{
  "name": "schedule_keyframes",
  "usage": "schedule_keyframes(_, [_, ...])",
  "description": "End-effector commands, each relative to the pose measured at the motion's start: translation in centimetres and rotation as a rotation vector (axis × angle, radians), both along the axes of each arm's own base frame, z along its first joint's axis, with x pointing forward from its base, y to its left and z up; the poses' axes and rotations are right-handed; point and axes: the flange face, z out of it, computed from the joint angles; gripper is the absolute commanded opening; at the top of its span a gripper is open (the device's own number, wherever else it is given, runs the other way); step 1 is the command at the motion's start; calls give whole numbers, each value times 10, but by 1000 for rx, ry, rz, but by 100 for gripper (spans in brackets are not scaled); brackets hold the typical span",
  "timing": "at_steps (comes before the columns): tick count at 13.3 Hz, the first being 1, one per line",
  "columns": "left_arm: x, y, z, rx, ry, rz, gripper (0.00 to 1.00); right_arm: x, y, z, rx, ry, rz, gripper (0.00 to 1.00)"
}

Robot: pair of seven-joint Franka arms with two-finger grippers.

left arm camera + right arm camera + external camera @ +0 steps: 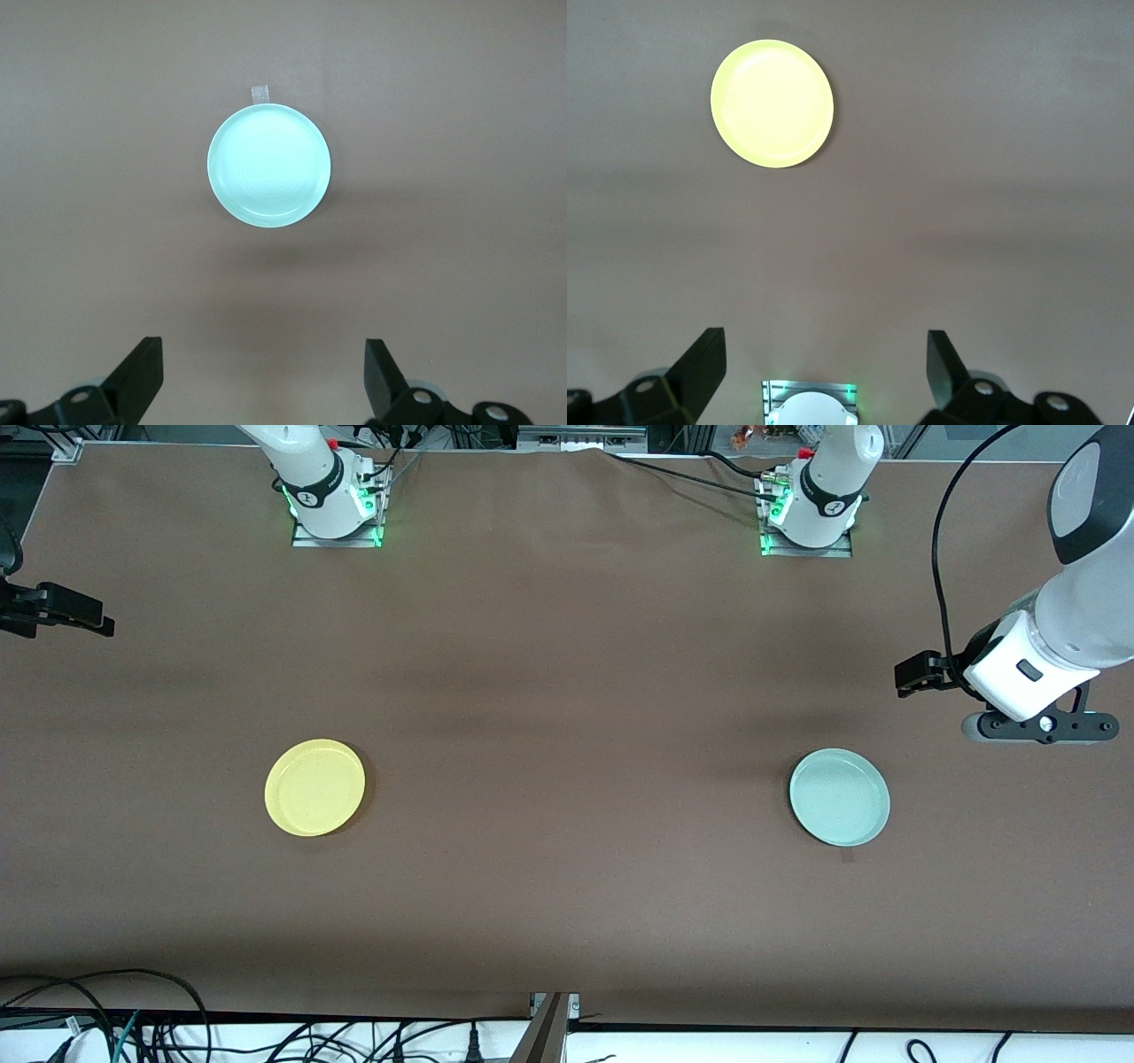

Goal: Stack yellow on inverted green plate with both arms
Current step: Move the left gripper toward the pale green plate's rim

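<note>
Brown table (567,691) with two plates set well apart, both arms raised at its ends.

Toward the right arm's end, the yellow plate (314,787) lay rim up; the right gripper (824,367) was held high, jaws spread. Toward the left arm's end, the green plate (839,796) lay rim up, with the left gripper (263,372) held high nearby, jaws spread.

I count two plates on the table (567,646): one yellow (314,787) and one green plate (839,796). I have two arms, so two grippers: my left gripper (263,376) and my right gripper (826,369), each with two fingers spread apart. One small strip of tape (259,92) touches the green plate's rim.
</note>
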Motion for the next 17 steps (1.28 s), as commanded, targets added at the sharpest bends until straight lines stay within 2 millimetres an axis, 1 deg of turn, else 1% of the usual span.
schedule_keyframes(1, [-4,-3,11,5,-18,1,100,3,-1,4,15,-7,-12,100])
schedule_keyframes(3, [-2,-1,12,11,-27,2,100,3,-2,4,15,-7,-12,100])
schedule_keyframes(5, [-2,-3,12,-4,-28,-5,100,3,-2,4,15,-8,-12,100])
schedule_keyframes(6, [-4,-15,14,-19,-30,-29,100,3,-2,4,17,-7,-12,100])
schedule_keyframes(7, [-3,-21,11,-7,-31,-42,100,3,-2,4,15,-7,-13,100])
schedule_keyframes(8, [-3,-24,12,-6,-32,-50,100,3,-2,4,15,-7,-13,100])
schedule_keyframes(10, [2,-16,8,-9,-36,-38,100,3,-2,4,15,-8,-13,100])
schedule_keyframes(12, [13,-4,5,-9,-90,-19,100,3,-2,4,16,-7,-13,100])
schedule_keyframes(14, [15,-2,2,-2,-90,-5,100,3,-2,4,16,-9,-12,100])
schedule_keyframes(16, [11,-1,7,22,-87,-16,100,3,-2,4,16,-9,-12,100])
schedule_keyframes(17, [12,-2,0,25,-73,-16,100,3,-2,3,19,-7,-12,100])
